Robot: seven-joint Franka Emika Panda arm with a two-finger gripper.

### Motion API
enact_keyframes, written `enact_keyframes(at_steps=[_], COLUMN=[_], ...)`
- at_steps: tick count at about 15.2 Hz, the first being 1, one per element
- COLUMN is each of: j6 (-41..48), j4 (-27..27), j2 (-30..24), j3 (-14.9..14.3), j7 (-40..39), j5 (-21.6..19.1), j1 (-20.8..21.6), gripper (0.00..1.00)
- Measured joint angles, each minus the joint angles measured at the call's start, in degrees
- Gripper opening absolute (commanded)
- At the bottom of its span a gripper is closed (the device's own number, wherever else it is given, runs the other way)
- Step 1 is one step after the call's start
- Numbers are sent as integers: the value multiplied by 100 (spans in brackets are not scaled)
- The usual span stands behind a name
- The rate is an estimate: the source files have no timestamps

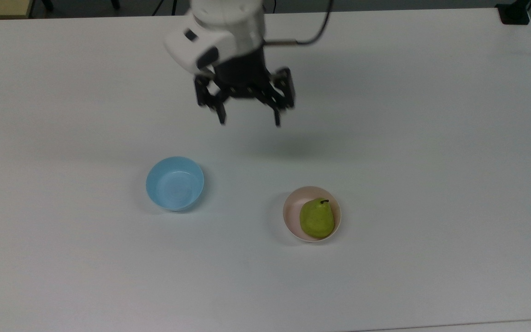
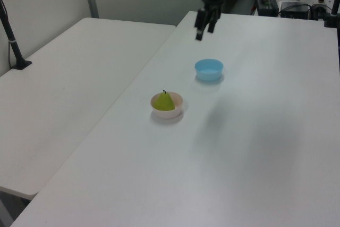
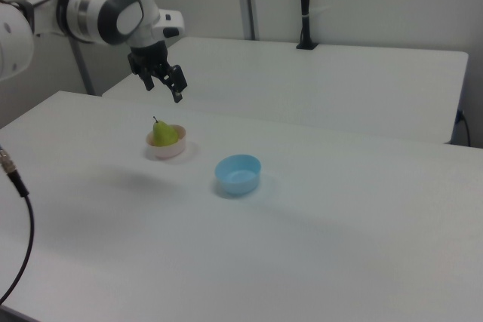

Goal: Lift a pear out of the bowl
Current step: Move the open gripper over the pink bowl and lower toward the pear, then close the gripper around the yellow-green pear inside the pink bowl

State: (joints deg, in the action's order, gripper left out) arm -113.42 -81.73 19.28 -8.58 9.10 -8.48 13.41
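Two fingers spread wide, pincer [image 1: 249,121] empty, high above table [image 1: 431,138]

My tool [image 1: 249,121] hangs in open air above the counter [image 1: 431,138], fingers spread, with bare surface beneath it. Between it and the pink bowl [image 1: 289,216] nothing stands. The blue bowl [image 1: 174,183] sits well apart on the top view's left. Above the pear [image 1: 317,218], which rises past the rim, the way down is free.
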Motion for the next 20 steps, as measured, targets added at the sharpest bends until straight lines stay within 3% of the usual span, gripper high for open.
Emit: enact_keyframes(at_steps=[7,13,20], j6=[-1952,-2106,-2209], j4=[179,486,512], j2=[1264,1934,2235], j3=[-30,-224,-246], j7=[702,716,690], j5=[0,1,268], j1=[764,965,1013], gripper=[100,100,84])
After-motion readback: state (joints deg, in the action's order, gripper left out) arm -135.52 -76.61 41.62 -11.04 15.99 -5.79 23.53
